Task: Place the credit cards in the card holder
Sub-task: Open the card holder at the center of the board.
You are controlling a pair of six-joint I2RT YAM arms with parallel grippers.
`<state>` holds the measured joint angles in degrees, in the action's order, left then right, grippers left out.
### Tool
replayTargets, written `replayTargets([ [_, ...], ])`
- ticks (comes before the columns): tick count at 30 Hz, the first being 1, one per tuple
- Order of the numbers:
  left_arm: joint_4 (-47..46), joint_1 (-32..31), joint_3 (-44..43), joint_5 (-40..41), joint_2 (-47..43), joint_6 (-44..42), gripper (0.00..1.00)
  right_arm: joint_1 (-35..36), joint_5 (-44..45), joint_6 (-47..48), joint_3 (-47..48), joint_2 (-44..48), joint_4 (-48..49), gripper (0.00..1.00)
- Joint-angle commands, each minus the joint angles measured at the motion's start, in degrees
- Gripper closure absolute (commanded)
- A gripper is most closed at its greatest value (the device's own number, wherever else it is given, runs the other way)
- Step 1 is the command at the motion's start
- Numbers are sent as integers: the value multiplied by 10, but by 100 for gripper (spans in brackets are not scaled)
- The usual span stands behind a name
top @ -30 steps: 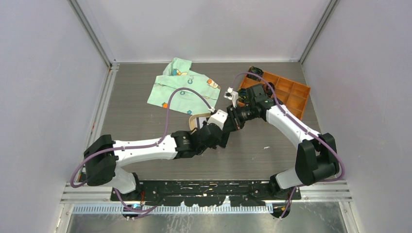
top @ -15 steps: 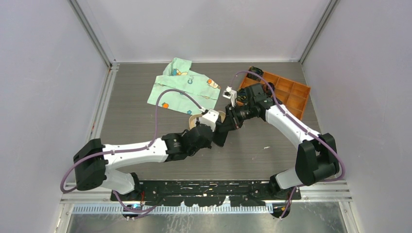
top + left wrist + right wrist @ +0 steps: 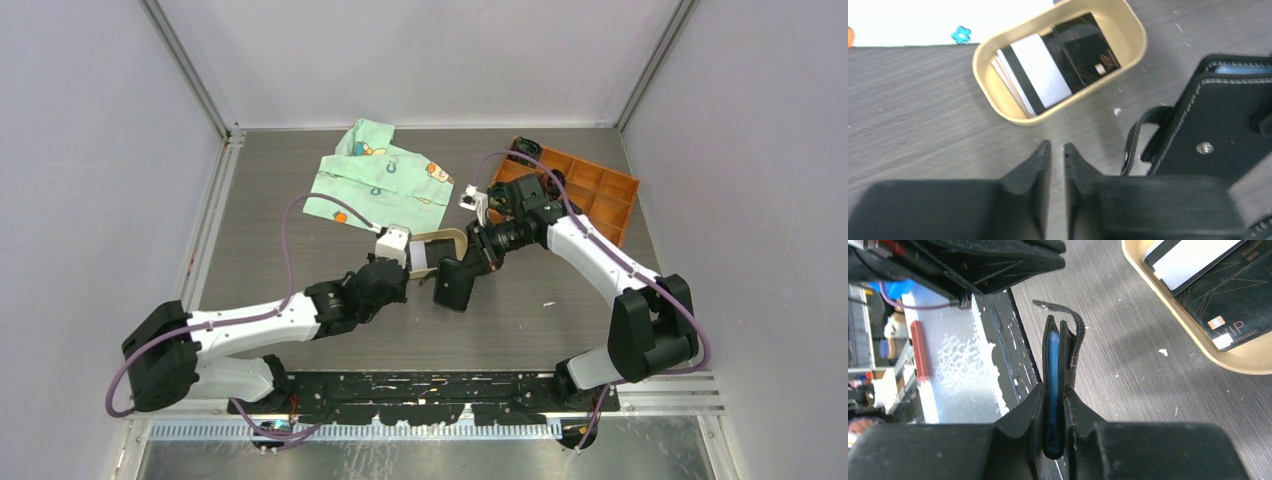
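The grey wood-grain desk (image 3: 270, 230) carries everything. The left arm (image 3: 250, 320) reaches from the near left corner towards the middle, and the right arm (image 3: 590, 255) bends in from the near right to meet it there. A pale green printed cloth (image 3: 380, 180) lies crumpled at the far middle. An orange box (image 3: 600, 195) with compartments sits at the far right. Between them, near the centre, is a tan oval tray (image 3: 979, 65).

The black holder (image 3: 455, 285) is just on the near side of the tray, apart from it. The right fingers (image 3: 1037, 402) are clamped on it. The right wrist view shows it edge-on (image 3: 1058, 365), folded, with blue showing between its two flaps and its snap tab curling loose at the free end. Whether its far edge touches the desk cannot be told.

The cards are in the tray. A white one with a black stripe (image 3: 1040, 70) lies overlapping others on one side, and a black one (image 3: 1083, 47) with thin lines and a small chip lies beside it.

The left fingers (image 3: 1045, 155) are almost together, with only a thin slit between them and nothing in it. They point at the desk just short of the tray, with the holder close on their right.
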<state>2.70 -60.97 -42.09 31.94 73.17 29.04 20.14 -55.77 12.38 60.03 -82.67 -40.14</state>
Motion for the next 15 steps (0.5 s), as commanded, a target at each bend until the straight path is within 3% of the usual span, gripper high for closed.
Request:
replayTargets([
  [1, -86, 10, 44, -100, -75, -31, 72, 1, -48, 115, 30, 8, -68, 99],
  [5, -45, 16, 86, -169, -160, -46, 34, 4, -66, 259, 17, 28, -134, 99],
  [8, -87, 18, 144, -250, -247, -45, 7, 10, -71, 357, -9, 49, -160, 99],
  [10, -129, 21, 174, -306, -290, -34, 1, 12, -79, 436, -22, 55, -192, 99],
  [15, -144, 21, 171, -377, -299, -30, 3, 13, -91, 569, -23, 39, -270, 96],
])
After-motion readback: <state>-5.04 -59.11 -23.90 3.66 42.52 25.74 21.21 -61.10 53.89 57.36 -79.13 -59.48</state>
